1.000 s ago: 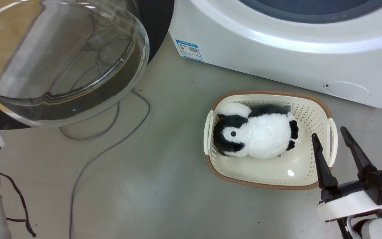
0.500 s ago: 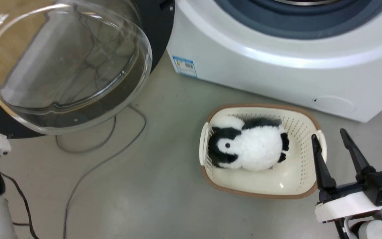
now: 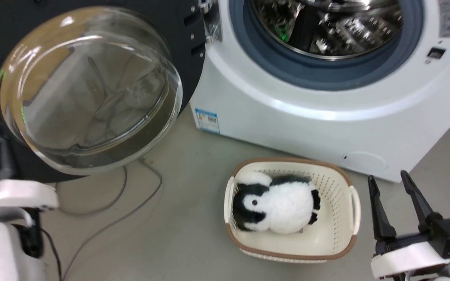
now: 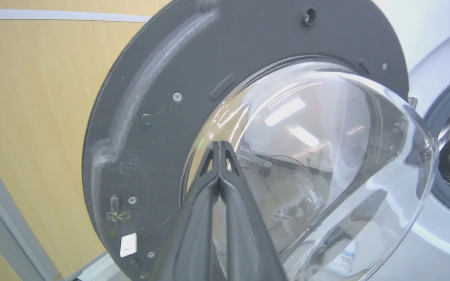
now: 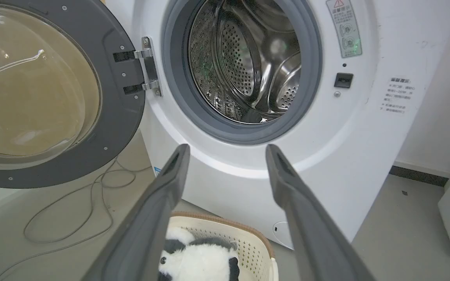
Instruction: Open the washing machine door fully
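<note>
Since the washing machine door (image 3: 88,89) already stands swung wide on its hinge (image 5: 149,66) at the left of the washing machine (image 3: 307,113), any last push should be gentle: the left gripper (image 4: 219,145), fingers pressed together on nothing, set on the dark rim rather than the glass, following the hinge's arc to its stop. The right gripper (image 3: 388,177) hangs spread wide and empty near the basket (image 3: 291,160). Round, the door has no long axis; it stands upright, glass bowl bulging toward the robot.

Bright even light, lamp glare on the washing machine door (image 4: 287,113), blur along the head view's left.
</note>
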### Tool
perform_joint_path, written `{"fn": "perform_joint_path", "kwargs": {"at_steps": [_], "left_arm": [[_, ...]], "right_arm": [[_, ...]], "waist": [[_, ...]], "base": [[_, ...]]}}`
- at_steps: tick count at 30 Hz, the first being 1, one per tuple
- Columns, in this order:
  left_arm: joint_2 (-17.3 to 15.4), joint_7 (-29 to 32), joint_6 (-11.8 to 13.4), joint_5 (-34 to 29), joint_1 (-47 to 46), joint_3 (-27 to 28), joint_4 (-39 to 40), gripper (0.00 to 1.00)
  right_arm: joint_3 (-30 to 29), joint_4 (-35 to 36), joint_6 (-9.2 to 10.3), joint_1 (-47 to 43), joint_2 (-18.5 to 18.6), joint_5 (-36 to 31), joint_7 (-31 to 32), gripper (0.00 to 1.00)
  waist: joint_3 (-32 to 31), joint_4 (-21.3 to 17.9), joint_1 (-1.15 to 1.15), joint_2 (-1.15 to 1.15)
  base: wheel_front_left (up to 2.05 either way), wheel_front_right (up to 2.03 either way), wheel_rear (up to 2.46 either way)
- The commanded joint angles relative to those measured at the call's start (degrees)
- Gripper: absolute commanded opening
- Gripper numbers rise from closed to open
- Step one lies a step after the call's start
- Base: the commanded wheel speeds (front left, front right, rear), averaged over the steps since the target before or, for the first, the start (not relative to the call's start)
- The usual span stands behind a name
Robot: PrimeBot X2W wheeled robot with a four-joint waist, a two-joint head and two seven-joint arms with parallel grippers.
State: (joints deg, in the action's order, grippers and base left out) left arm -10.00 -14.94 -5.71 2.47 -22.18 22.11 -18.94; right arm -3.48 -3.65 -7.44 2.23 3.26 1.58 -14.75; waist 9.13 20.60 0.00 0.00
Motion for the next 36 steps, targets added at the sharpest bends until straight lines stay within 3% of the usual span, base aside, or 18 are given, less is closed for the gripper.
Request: {"fn": "perform_joint_path", "kwargs": {"at_steps": [1, 12, 13, 14, 36], "left_arm": [[0.51, -0.06, -0.23, -0.54, 1.4, -0.68, 0.83, 0.0], [3.77, -0.06, -1.27, -0.71, 9.17, -7.39, 6.64, 0.0], [4.04, -0.06, -1.32, -0.54, 9.86, -7.97, 7.04, 0.78], [4.22, -0.06, -1.37, -0.52, 10.55, -8.6, 7.43, 1.0], [6.6, -0.06, -1.7, 1.36, 19.15, -17.37, 9.74, 1.0]], "right_arm": [[-0.3, 0.33, -0.05, -0.87, -0.32, 0.22, -0.25, 1.0], [-0.61, 2.16, -0.05, -3.79, -0.37, 2.24, -0.25, 1.0], [-0.61, 2.26, -0.05, -4.09, -0.37, 2.35, -0.25, 1.0], [-0.61, 2.34, -0.05, -4.39, -0.37, 2.47, -0.25, 1.0], [0.43, 2.91, -0.05, -7.26, -0.38, 2.99, -0.25, 1.0]], "waist": [[-1.76, -0.73, 0.0, 0.0], [-7.03, -4.31, 0.0, 0.0], [-7.44, -4.69, 0.0, 0.0], [-7.77, -5.1, 0.0, 0.0], [-10.5, -15.01, 0.0, 0.0]], "base": [[0.0, 0.0, 0.0], [0.0, 0.0, 0.0], [0.0, 0.0, 0.0], [0.0, 0.0, 0.0], [0.0, 0.0, 0.0]]}}
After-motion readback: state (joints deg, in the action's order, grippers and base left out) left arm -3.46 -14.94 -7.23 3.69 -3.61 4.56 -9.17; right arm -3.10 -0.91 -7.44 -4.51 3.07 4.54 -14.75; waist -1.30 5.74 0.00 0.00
